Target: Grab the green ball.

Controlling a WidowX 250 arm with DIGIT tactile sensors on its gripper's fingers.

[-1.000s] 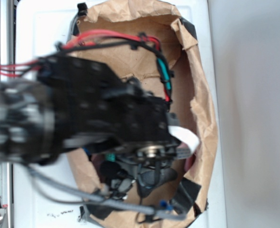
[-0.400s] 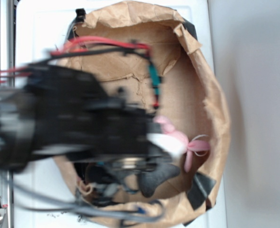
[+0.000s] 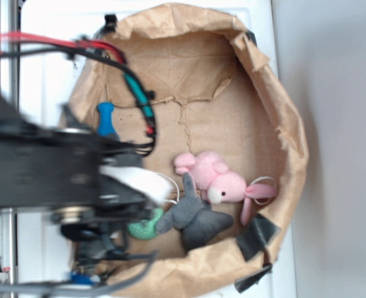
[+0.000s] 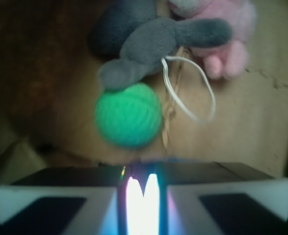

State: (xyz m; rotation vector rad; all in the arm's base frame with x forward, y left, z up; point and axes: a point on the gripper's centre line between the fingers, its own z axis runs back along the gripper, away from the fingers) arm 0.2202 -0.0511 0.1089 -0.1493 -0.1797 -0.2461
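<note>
Exterior view: a crumpled brown paper bag [image 3: 276, 118] lies open on a white surface [image 3: 52, 37], its cardboard-coloured floor exposed. The arm [image 3: 40, 171] enters from the left, motion-blurred, with red and black cables looping over the bag's upper left rim. The end effector [image 3: 99, 239] sits at the lower left of the bag and is too blurred and shadowed to read; from this view I cannot tell how the jaws stand. The green ball [image 3: 144, 226] shows as a small mint-green patch low in the bag, partly hidden under the arm's white band, touching the left end of a grey plush toy [image 3: 195, 218]. A pink plush toy [image 3: 217, 180] lies just above and right of the grey one, overlapping it, with its long pink ears and a thin white cord loop at its right. A blue bottle [image 3: 106, 119] stands near the bag's left wall, well apart from the ball. Black tape patches [image 3: 257, 236] sit on the bag's lower right rim.

Wrist view: the green ball [image 4: 128, 115] lies on the bag floor, centre-left, directly ahead of the end effector [image 4: 143, 196] and not held. The grey plush toy [image 4: 148, 41] rests against the ball's top edge. The pink plush toy [image 4: 227, 34] lies at upper right. A white cord loop [image 4: 202, 93] curls just right of the ball. The two white fingers [image 4: 55, 198] at the bottom edge appear pressed almost together, with only a thin bright slit between them; nothing is gripped.
</note>
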